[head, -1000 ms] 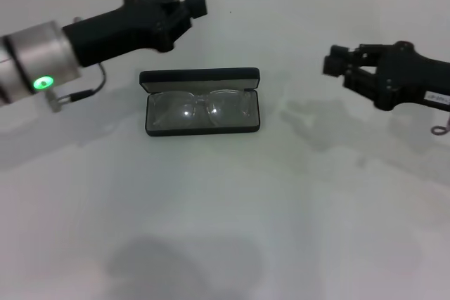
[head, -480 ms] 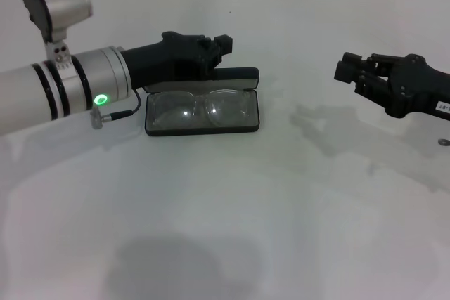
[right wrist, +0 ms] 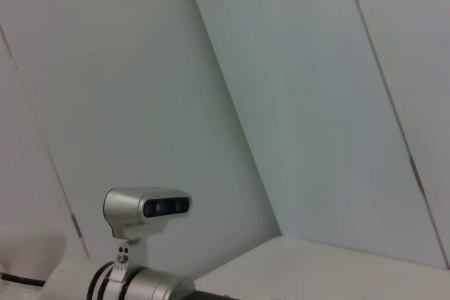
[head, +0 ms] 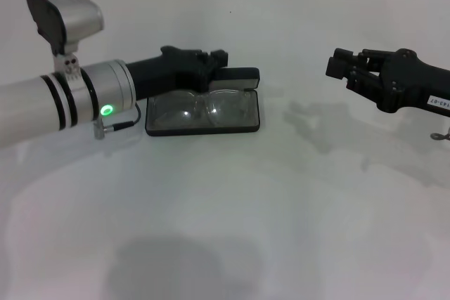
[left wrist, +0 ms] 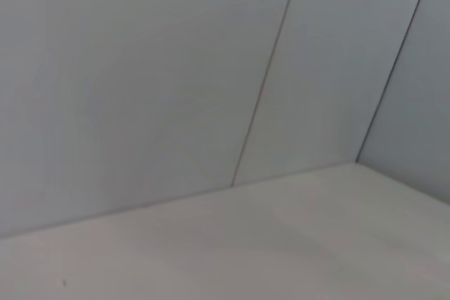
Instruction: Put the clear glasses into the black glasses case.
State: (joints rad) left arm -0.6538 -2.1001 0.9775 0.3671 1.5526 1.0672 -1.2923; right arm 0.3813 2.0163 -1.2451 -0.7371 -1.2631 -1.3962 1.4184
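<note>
The black glasses case lies open at the middle of the white table. The clear glasses rest inside its tray. Its lid stands up along the far side. My left gripper reaches in from the left and hovers at the lid's left part, fingers shut with nothing in them; I cannot tell whether it touches the lid. My right gripper hangs nearly shut and empty above the table, well to the right of the case. The left wrist view shows only wall and tabletop.
A tiled wall runs along the table's far edge. The left arm's silver wrist camera shows in the right wrist view. Bare white tabletop spreads in front of the case.
The left gripper swung from the back left down to the case lid. The right gripper drifted slightly right, then back left. Case and glasses stayed put.
</note>
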